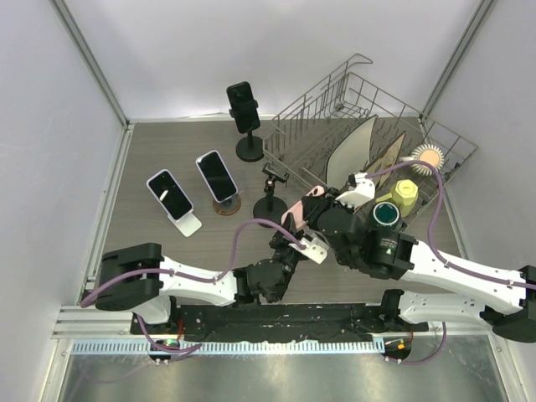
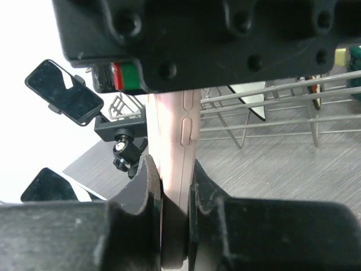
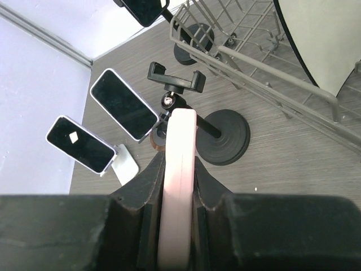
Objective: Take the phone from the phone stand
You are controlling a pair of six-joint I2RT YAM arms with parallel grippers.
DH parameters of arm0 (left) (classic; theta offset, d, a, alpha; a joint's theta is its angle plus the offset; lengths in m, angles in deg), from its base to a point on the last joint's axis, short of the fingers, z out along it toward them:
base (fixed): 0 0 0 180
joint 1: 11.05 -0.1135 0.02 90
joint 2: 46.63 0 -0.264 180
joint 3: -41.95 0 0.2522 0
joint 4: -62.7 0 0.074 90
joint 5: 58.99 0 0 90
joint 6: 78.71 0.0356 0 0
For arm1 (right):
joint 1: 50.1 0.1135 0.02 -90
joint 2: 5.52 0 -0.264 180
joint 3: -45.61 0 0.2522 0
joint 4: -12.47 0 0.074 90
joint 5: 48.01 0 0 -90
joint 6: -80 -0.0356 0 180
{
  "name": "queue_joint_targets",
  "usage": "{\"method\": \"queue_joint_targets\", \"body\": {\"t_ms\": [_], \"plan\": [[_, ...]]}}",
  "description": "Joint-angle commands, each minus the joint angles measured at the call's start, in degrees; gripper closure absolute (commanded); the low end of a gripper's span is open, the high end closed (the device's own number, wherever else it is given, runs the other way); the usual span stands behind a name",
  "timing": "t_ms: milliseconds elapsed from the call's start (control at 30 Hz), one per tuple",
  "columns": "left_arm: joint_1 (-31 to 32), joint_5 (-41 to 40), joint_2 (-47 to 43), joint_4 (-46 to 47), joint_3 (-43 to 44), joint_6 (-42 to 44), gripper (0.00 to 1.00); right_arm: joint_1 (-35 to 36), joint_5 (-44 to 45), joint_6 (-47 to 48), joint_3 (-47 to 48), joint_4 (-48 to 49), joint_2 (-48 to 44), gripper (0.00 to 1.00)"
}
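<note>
The pink phone (image 1: 291, 220) hangs in the air edge-on, just in front of the empty black phone stand (image 1: 270, 197). The stand's clamp (image 3: 175, 81) holds nothing and its round base (image 3: 227, 137) rests on the table. My right gripper (image 3: 179, 180) is shut on the phone (image 3: 181, 130), with both pads flat against its sides. My left gripper (image 2: 172, 189) comes from below and is shut on the same phone (image 2: 174, 141), its fingers (image 2: 141, 183) pressed to its faces. In the top view the two grippers meet at the phone, the left gripper (image 1: 295, 244) under the right gripper (image 1: 316, 216).
Three other phones stand at the back left: one on a white stand (image 1: 170, 194), one on a round wooden stand (image 1: 216, 176), and a black one on a tall black stand (image 1: 243, 105). A wire dish rack (image 1: 368, 126) with a plate and cups fills the right.
</note>
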Motion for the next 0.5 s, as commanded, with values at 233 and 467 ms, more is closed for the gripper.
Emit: {"method": "queue_joint_targets", "body": {"t_ms": [233, 467], "plan": [[2.2, -4.3, -2.6, 4.1, -0.5, -5.4, 1.00, 0.2, 2.7, 2.0, -6.2, 14.5, -9.9, 0.38], [0.1, 0.9, -11.6, -21.0, -1.7, -30.1, 1.00, 0.2, 2.5, 11.4, -8.0, 17.9, -15.0, 0.12]]}}
